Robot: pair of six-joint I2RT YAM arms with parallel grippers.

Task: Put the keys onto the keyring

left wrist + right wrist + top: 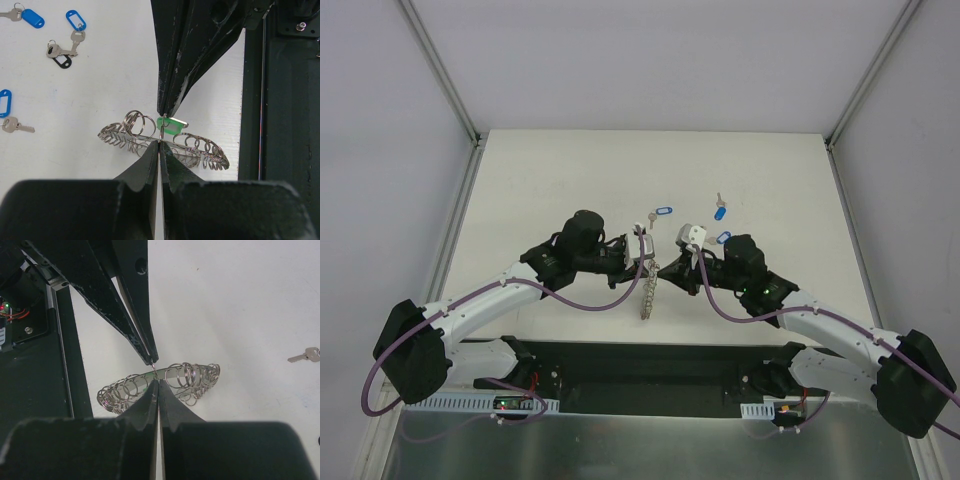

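**Thread the green-tag key onto the keyring — keep both pinches steady**

Left gripper (159, 142): jaws pressed together on the rim of the keyring (165, 142), which hangs between the two arms, off the tabletop (540, 190), about mid-width and toward the near edge. Right gripper (158, 381): also pinched tight, meeting the ring from the opposite side; in the left wrist view its tips come down right at the green-tag key (171, 124), which sits against the ring just beside the left pinch. Whether the right tips hold the key's small loop or the ring wire itself, can't tell.

My read: you're mid-threading, w/ one key at the ring and the rest waiting.

- Don't loosen the left pinch; it's the anchor. If the ring sags, alignment likely goes.
- Work the right tips in small moves along the rim, no yanks; the fringe of little loops (192, 376) looks apt to snag.
- Keep both wrists level so the ring stays edge-on.

Still loose on the tabletop toward the far edge: blue-tag keys (76, 21), (32, 18), (4, 102) and a black-tag key (62, 61).
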